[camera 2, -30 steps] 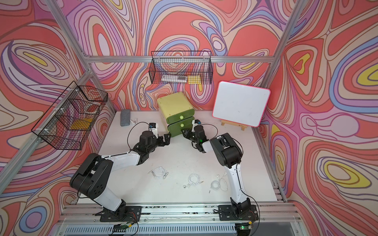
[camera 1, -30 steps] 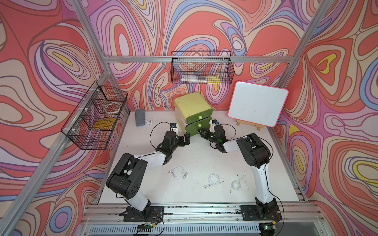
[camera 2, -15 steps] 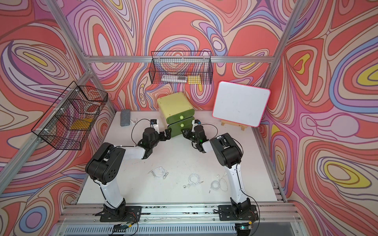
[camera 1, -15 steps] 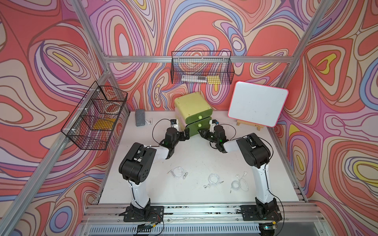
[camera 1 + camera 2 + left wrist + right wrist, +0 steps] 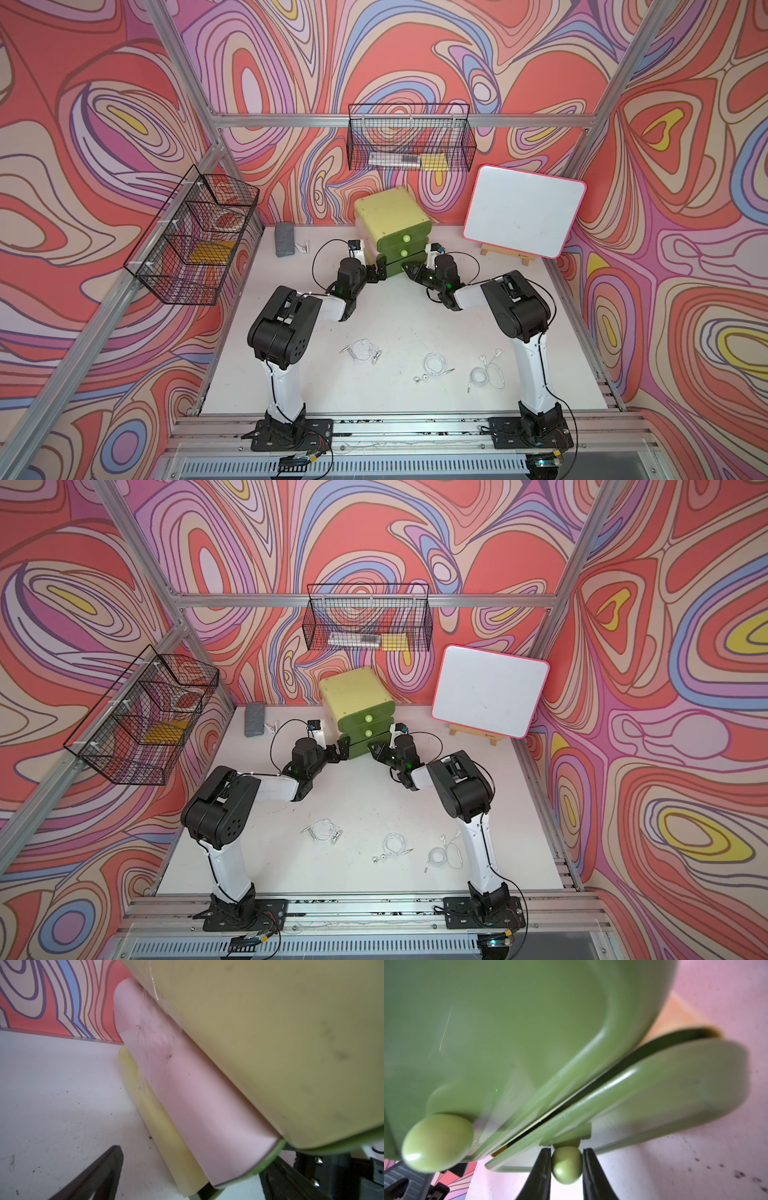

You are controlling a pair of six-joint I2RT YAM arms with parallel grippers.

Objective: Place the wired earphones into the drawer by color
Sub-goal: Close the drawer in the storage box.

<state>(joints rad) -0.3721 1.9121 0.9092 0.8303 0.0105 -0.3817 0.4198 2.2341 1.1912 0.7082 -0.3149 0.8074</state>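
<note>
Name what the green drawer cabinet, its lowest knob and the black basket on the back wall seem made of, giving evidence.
Drawer cabinet: probably moulded plastic, smooth, semi-gloss; rounded edges, soft highlights.
Lowest knob: likely glossy plastic; bright specular spot.
Back basket: seemingly black-coated metal wire; thin open grid.

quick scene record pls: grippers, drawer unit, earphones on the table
left gripper: open, empty, at the drawer unit's lower front corner
right gripper: shut on bottom drawer knob
drawer unit: green fronts, three drawers, at the back of the table
bottom drawer: dark gap shows above its front
earphones on table: three white sets, loose at the front: left set, middle set, right set
</note>
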